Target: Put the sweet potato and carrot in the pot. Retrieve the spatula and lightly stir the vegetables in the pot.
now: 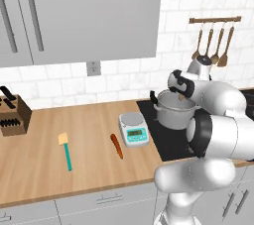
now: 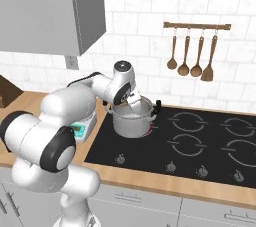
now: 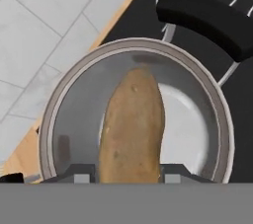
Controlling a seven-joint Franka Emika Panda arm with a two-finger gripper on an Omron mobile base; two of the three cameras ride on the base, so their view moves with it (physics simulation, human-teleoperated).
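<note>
The gripper (image 3: 127, 176) is gripping the sweet potato (image 3: 132, 124), its jaws pressing against the tuber's sides at the bottom of the hand view. The tuber is a matte, speckled brown-tan oblong with a blunt rounded tip, hanging over the open mouth of the pot (image 3: 217, 119) and filling the middle of that frame. The pot is round, shiny steel with a pale smooth floor; one thick black handle is showing at the upper right of the hand view, over the black glass cooktop (image 3: 148, 16).

In the right base view the white arm is curling up from the lower left, its hand (image 2: 123, 91) pointing down over the pot (image 2: 132, 123) at centre frame. The fingers are lying behind the wrist there, hard to make out.

In the left base view the slim orange-red carrot (image 1: 116, 146) is lying on the wooden counter (image 1: 44, 179) at lower centre, and the teal-handled spatula (image 1: 65, 150) with its tan blade is lying at lower left.
</note>
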